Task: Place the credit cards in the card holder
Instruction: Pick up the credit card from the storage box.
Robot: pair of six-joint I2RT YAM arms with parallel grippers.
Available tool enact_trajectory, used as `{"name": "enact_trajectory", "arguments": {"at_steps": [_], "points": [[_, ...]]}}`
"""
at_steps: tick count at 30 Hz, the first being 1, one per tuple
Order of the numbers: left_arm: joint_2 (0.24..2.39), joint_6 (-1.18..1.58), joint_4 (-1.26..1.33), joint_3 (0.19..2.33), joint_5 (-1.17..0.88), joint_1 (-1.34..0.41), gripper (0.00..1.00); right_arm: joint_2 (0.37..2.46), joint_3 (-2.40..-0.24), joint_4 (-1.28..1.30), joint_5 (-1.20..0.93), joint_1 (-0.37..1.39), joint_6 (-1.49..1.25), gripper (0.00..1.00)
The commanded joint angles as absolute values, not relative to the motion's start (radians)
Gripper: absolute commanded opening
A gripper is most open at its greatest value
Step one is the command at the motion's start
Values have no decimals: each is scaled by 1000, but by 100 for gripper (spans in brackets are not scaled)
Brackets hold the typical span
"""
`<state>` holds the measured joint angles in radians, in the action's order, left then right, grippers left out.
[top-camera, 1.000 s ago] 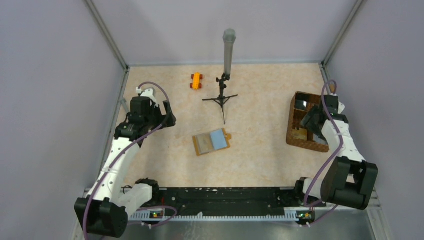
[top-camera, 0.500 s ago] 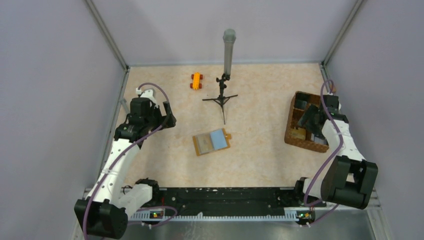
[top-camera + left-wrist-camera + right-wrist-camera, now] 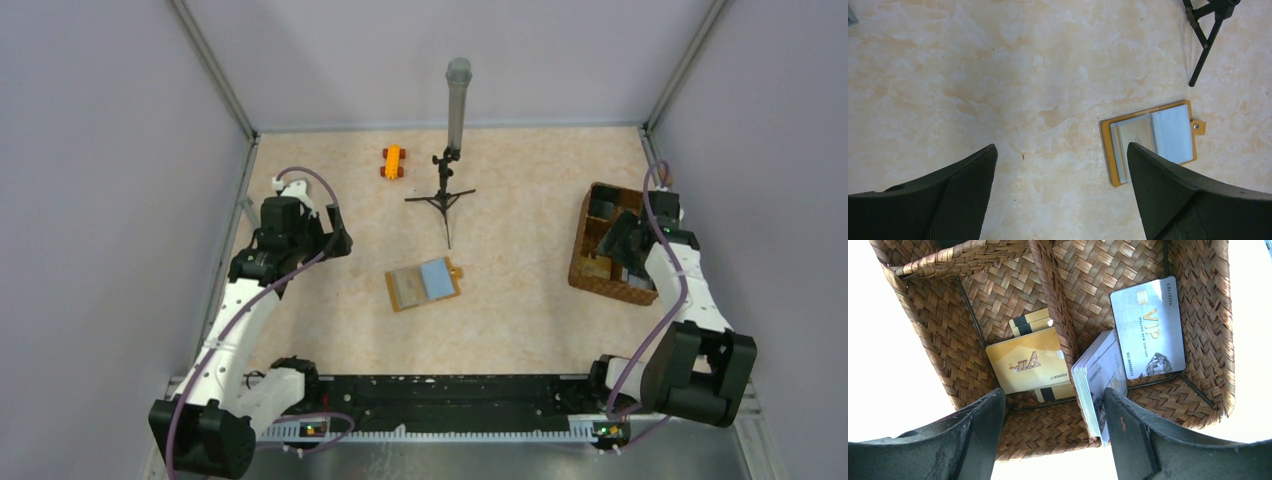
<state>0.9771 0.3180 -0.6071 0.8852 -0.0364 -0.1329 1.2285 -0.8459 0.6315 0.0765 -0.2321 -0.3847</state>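
The card holder [image 3: 423, 282] lies open at the table's middle, mustard-orange [image 3: 1108, 150], with a pale blue card [image 3: 1172, 132] in its right half. Several credit cards sit in the wicker basket [image 3: 590, 270]: a silver one [image 3: 1148, 330] flat in the right compartment, a stack of silvery ones [image 3: 1093, 385] leaning on the divider, and gold ones [image 3: 1028, 365] on the left. My right gripper [image 3: 1053, 395] hangs open over the basket [image 3: 1048, 430], its jaws astride the divider and the stack. My left gripper [image 3: 1062, 146] is open and empty above bare table, left of the holder.
An orange toy car [image 3: 392, 161] stands at the back. A black tripod [image 3: 443, 197] with a grey upright tube [image 3: 457, 100] stands behind the holder. The enclosure walls run close along both sides, and the basket sits by the right wall.
My right gripper has shifted slightly over the basket and its jaws have narrowed a little. The left arm and the card holder have not moved.
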Motion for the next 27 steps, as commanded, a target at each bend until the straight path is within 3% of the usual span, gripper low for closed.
{"name": "enact_trajectory", "arguments": {"at_steps": [1, 17, 27], "points": [[955, 307, -584, 878, -47, -137, 99, 1185, -895, 645, 69, -239, -379, 68], [954, 308, -575, 868, -58, -137, 99, 1186, -894, 671, 94, -239, -375, 33], [954, 308, -569, 862, -67, -138, 99, 1171, -910, 692, 99, -239, -375, 23]]}}
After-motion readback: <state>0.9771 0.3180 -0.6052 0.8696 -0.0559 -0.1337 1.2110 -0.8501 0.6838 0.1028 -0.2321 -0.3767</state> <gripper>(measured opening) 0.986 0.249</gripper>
